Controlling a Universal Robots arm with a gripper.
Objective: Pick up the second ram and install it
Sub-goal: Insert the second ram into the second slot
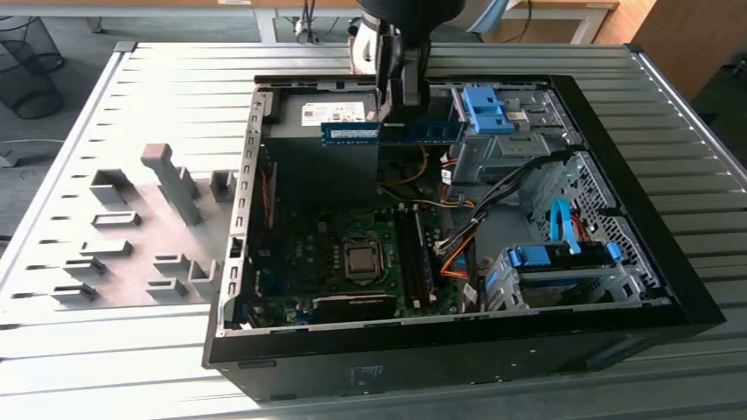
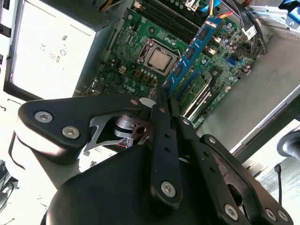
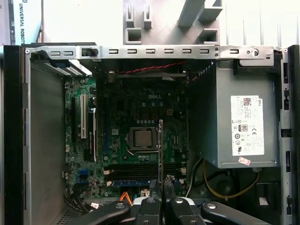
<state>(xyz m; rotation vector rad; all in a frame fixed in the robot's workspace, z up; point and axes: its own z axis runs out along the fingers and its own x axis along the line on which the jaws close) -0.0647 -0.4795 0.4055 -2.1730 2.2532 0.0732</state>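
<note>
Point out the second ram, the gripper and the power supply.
second ram (image 1: pixel 397 131), exterior view, middle of the blue stick.
gripper (image 2: pixel 165 93), second wrist view, between the fingertips clamping the stick.
power supply (image 3: pixel 243 126), first wrist view, its white label.

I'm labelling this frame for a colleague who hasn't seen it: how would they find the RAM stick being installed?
Start at the open computer case on the slatted metal table. Above the case's far end hangs the black gripper, shut on the second ram, a thin blue-green stick with black chips. Unlike the sticks in the motherboard, it is in the air, held level.
</note>
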